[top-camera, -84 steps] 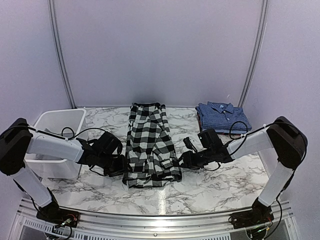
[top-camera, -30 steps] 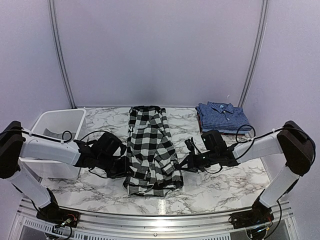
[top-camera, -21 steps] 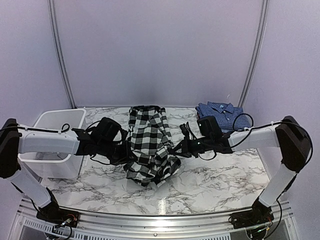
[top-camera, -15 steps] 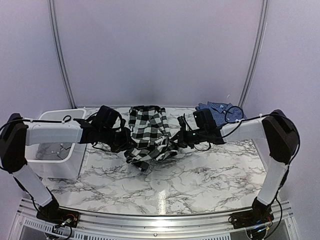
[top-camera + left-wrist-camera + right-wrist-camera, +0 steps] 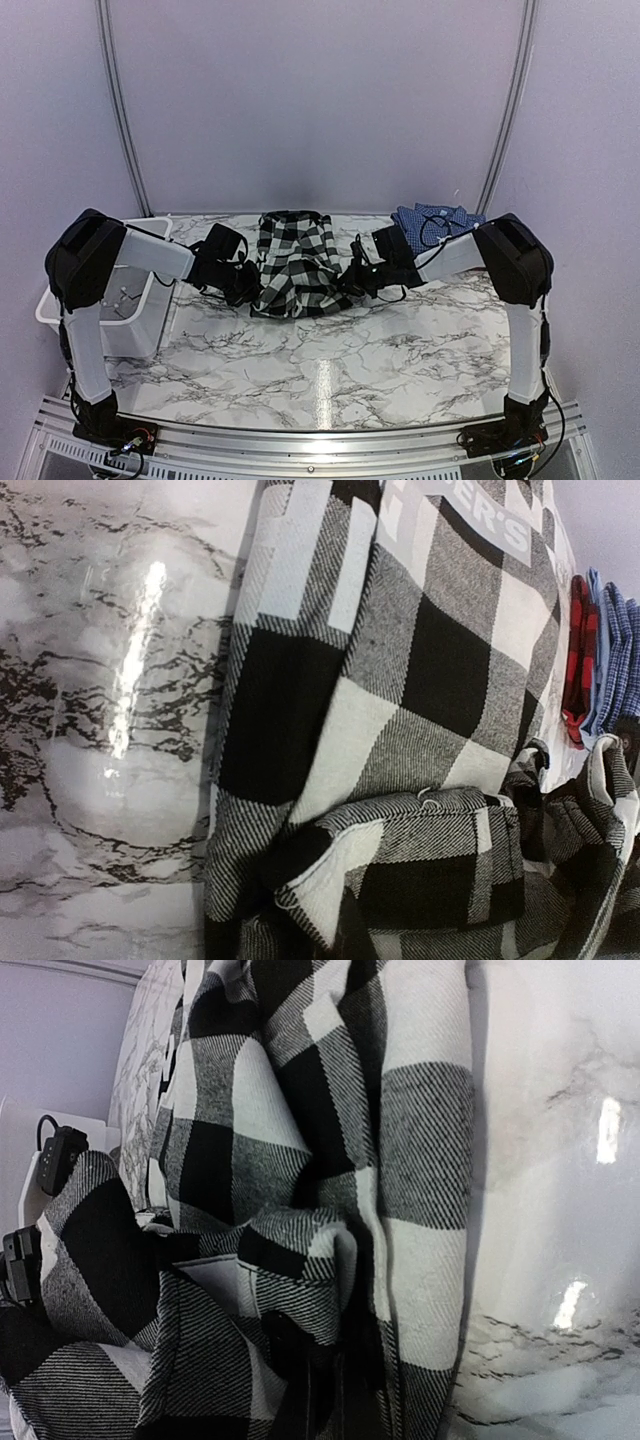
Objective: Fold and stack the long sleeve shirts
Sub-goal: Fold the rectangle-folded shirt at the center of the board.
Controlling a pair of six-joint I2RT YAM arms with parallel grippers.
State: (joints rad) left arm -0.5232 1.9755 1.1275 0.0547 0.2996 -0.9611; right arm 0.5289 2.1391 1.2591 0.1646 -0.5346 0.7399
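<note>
Since about a second ago, both arms have carried the near hem of the black-and-white check shirt [image 5: 295,262] away from you and over its far half. It now lies doubled at the back of the marble table [image 5: 400,350], just left of the folded blue checked shirt [image 5: 440,220]. Your left gripper [image 5: 246,287] sits at the bundle's left edge and your right gripper [image 5: 350,281] at its right edge. In the right wrist view the fingers still pinch the hem; in the left one they are buried under bunched cloth, so you cannot tell whether they pinch it or have let go. Expect this flannel to be soft, light and limp: the top layer already rumples. Your best hold is probably the outer corners, through all layers, so the fold stays square.
</note>
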